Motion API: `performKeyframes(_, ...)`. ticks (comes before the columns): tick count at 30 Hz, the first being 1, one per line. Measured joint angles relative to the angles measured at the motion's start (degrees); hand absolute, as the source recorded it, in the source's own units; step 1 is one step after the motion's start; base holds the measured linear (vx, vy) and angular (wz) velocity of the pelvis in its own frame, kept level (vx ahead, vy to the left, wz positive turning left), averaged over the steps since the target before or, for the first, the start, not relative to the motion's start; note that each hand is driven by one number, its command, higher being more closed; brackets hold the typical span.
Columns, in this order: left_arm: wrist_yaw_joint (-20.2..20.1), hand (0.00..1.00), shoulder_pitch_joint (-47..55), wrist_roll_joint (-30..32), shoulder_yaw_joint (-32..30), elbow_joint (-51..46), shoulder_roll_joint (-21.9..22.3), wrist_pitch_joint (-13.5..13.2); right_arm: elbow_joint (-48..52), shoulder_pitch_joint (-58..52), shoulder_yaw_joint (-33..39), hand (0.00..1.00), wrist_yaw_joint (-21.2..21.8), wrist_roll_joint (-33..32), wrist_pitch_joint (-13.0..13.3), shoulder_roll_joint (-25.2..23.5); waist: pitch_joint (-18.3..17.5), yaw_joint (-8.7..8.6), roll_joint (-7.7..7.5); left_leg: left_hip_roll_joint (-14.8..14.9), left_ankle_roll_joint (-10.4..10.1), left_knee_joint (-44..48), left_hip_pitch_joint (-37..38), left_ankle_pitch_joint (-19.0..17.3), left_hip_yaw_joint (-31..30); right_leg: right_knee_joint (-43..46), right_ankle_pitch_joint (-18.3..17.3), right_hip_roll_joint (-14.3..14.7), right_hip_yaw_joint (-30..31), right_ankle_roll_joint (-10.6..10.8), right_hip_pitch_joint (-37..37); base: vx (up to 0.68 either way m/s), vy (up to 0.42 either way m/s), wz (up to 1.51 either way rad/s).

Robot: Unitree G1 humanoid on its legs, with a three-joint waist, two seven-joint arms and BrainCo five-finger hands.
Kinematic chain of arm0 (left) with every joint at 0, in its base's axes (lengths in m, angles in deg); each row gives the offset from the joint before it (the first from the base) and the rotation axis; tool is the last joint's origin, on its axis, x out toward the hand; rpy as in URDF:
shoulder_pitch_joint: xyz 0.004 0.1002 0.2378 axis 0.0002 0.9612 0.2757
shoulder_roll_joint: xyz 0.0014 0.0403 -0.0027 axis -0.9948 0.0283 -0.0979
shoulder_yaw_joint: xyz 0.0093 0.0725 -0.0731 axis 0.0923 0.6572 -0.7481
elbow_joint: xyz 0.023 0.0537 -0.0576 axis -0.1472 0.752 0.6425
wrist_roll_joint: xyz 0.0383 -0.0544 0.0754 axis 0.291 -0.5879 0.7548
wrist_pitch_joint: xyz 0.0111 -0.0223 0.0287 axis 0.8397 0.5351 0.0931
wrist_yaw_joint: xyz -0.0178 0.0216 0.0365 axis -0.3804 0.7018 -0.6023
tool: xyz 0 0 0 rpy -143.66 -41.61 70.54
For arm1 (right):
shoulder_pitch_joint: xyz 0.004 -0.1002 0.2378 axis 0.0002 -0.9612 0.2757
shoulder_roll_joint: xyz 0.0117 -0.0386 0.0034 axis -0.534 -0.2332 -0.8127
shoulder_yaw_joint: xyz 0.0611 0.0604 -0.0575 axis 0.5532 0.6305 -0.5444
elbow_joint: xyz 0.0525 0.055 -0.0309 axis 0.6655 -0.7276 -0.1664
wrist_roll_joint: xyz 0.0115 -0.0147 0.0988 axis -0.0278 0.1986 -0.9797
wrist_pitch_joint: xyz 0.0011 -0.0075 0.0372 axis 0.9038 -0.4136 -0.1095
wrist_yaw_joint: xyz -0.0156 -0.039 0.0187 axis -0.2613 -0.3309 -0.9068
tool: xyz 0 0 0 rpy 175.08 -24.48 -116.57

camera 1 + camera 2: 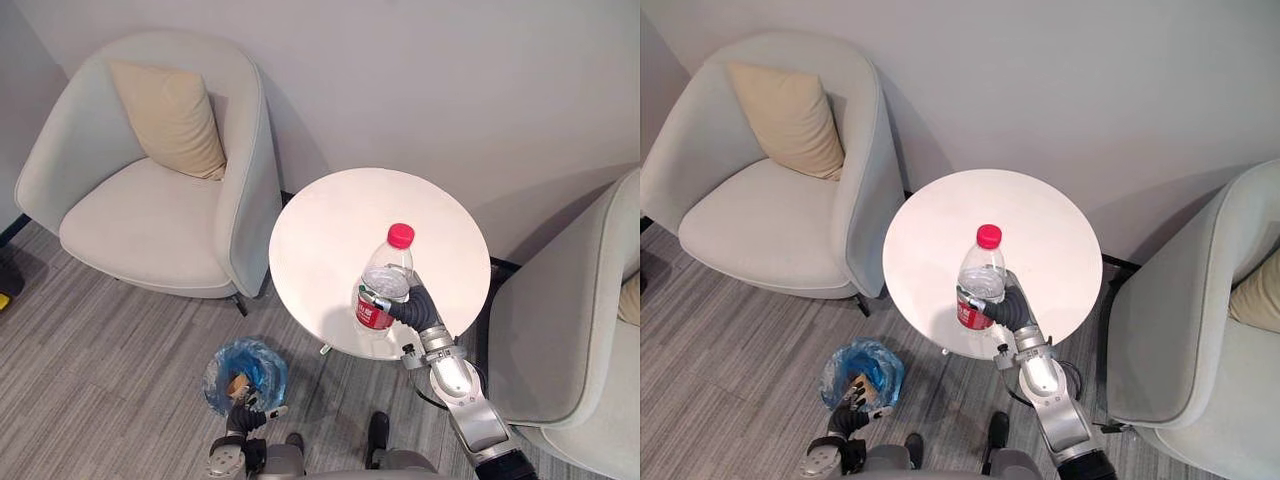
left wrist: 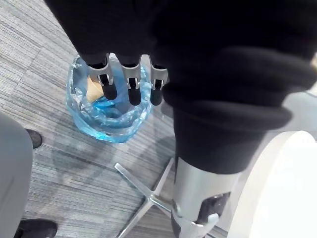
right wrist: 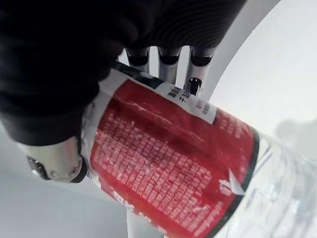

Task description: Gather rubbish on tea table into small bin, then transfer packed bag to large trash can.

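Note:
A clear plastic bottle [image 1: 386, 280] with a red cap and a red label [image 3: 163, 163] is held upright over the near edge of the round white tea table [image 1: 340, 215]. My right hand [image 1: 408, 306] is shut on the bottle, fingers [image 3: 168, 64] curled round its label. On the floor to the left of the table stands a small bin with a blue bag [image 1: 246, 372], something brown inside it. My left hand [image 1: 247, 415] hangs over the near side of the bin, its fingers [image 2: 130, 82] straight and holding nothing.
A pale armchair [image 1: 150, 190] with a beige cushion [image 1: 172, 118] stands to the left of the table. Another armchair [image 1: 580, 330] sits close on the right. The table's metal foot [image 2: 143, 191] spreads over the grey carpet near the bin.

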Motion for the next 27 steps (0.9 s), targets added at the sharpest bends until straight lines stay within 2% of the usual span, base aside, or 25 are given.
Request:
performKeyframes(5,0.08,0.0,0.61,-1.1,0.48,0.01,0.08,-0.47,3.37,-0.7,-0.04,1.0,-0.25,0.5,0.2,1.32,-0.72,0.32,1.04,-0.01,0.03,0.91,-0.97,0.02,-3.49,4.57,-3.51,-0.32,-1.8,0.29,-0.81,-0.03,-0.026,0.38)
performKeyframes(8,0.08,0.0,1.23,-1.13,0.55,0.24,0.59,-0.87,3.43,-0.96,0.02,1.0,-1.22,0.48,0.57,1.97,-1.21,0.37,2.44,-0.41,0.01,2.61,-3.53,0.27,-7.59,5.39,-5.19,-0.27,-3.85,-0.17,-0.82,-0.01,-0.05,0.7)
performKeyframes(10,0.09,0.0,1.0,-1.14,1.84,0.59,1.11,-0.87,3.37,-1.09,0.26,1.0,-1.67,0.45,0.57,2.91,-1.14,0.25,3.2,-1.08,-0.01,2.73,-5.27,2.69,-8.83,5.64,-6.45,-0.92,-6.54,-0.22,-0.76,-0.01,-0.059,0.97)
performKeyframes(12,0.07,0.0,0.6,-1.13,2.23,0.57,1.1,-0.94,3.22,-1.44,1.0,1.0,-2.3,0.44,0.51,2.94,-1.14,0.19,3.25,-1.82,1.16,2.6,-6.86,6.0,-4.59,5.83,-7.03,-2.4,-9.23,-0.46,-0.41,-0.04,-0.022,1.08)
performKeyframes(13,0.13,0.0,0.36,-1.12,2.59,0.56,1.23,-0.93,3.22,-1.47,1.72,1.0,-2.37,0.42,0.49,2.88,-1.04,0.13,3.42,-1.62,3.49,1.88,-6.88,6.3,2.27,6.01,-7.42,-3.59,-11.65,-0.58,0.29,-0.06,0.013,1.09)
performKeyframes(14,0.1,0.0,0.36,-1.09,2.99,0.62,1.34,-0.91,3.22,-1.5,2.64,1.0,-2.41,0.42,0.49,2.88,-1.21,-0.08,4.07,-0.55,6.04,1.78,-6.89,4.85,9.8,6.53,-8.16,-3.41,-13.97,-0.34,0.88,-0.05,0.03,1.14)
performKeyframes(15,0.06,0.0,0.44,-1.07,4.17,0.73,1.3,-0.91,3.05,-1.56,3.69,1.0,-2.86,0.4,0.48,2.82,-1.69,-0.6,5.15,0.69,8.13,1.56,-6.67,2.84,14.88,7.48,-9.46,-2.99,-15.87,0.24,1.22,-0.02,0.035,0.89)
performKeyframes(16,0.05,0.0,0.31,-1.01,4.63,0.99,1.29,-0.88,2.91,-1.56,4.46,1.0,-3.36,0.41,0.4,2.75,-1.66,-0.45,5.04,0.9,7.87,1.51,-6.52,2.87,16.04,8.17,-9.92,-3.42,-16.44,0.37,1.32,0.03,0.05,0.74)
performKeyframes(18,0.02,0.0,0.0,-0.86,5.41,0.99,1.47,-0.95,3.03,-1.43,5.54,1.0,-4.79,0.38,0.46,2.64,-1.88,-0.21,4.65,2.1,10.18,1.76,-6.52,1.34,24.02,8.76,-10.62,-4.6,-19.16,1.3,1.55,0.08,0.058,0.61)
performKeyframes(19,0.06,0.0,-0.08,-0.85,5.42,1.03,1.36,-0.94,3.02,-1.43,5.77,1.0,-4.89,0.38,0.46,2.71,-1.91,-0.28,4.64,2.33,10.42,1.81,-6.52,1.2,25.42,9.12,-10.79,-5.03,-19.66,1.46,1.46,0.13,0.044,0.63)
performKeyframes(20,0.11,0.0,0.04,-0.81,5.71,1.48,1.31,-0.94,2.99,-1.62,6.69,1.0,-4.89,0.39,0.4,2.88,-2.18,-0.15,5.26,2.27,7.8,2.01,-6.85,3.19,24.98,10.33,-11.19,-5.28,-20.48,1.56,1.31,0.1,0.031,0.45)
performKeyframes(23,0.15,0.0,-0.16,-0.29,6.02,1.57,0.49,-0.96,2.99,-2.57,7.76,1.0,-4.89,0.4,0.2,2.22,-2.39,-0.58,4.04,1.11,6.68,1.8,-6.94,3.9,23.45,11.35,-11.83,-6.42,-19.06,2.0,1.7,0.15,0.071,0.59)
performKeyframes(24,0.14,0.0,-0.22,0.09,5.95,1.54,-0.21,-0.96,2.89,-2.62,7.6,1.0,-4.86,0.4,0.05,1.46,-2.25,-0.76,3.08,0.55,6.6,2.13,-6.84,3.84,23.41,11.49,-12.34,-7.07,-18.8,2.77,2.04,0.18,0.108,0.49)
performKeyframes(26,0.12,0.0,-0.21,0.13,5.84,1.11,-0.83,-0.95,2.43,-2.59,7.25,1.0,-4.73,0.39,-0.05,0.42,-1.91,-0.26,1.95,-0.04,5.6,3.07,-6.81,2.87,23.59,14.58,-14.08,-8.66,-18.95,3.78,1.74,0.15,0.094,0.34)
performKeyframes(27,0.09,0.0,-0.2,0.14,5.87,0.66,-1.22,-0.95,1.57,-2.42,6.69,1.0,-4.64,0.38,-0.05,-0.31,-1.86,-0.03,1.3,-0.24,5.26,4.52,-6.85,0.63,23.63,19.46,-16.54,-10.28,-18.77,4.21,0.56,0.09,0.077,0.24)
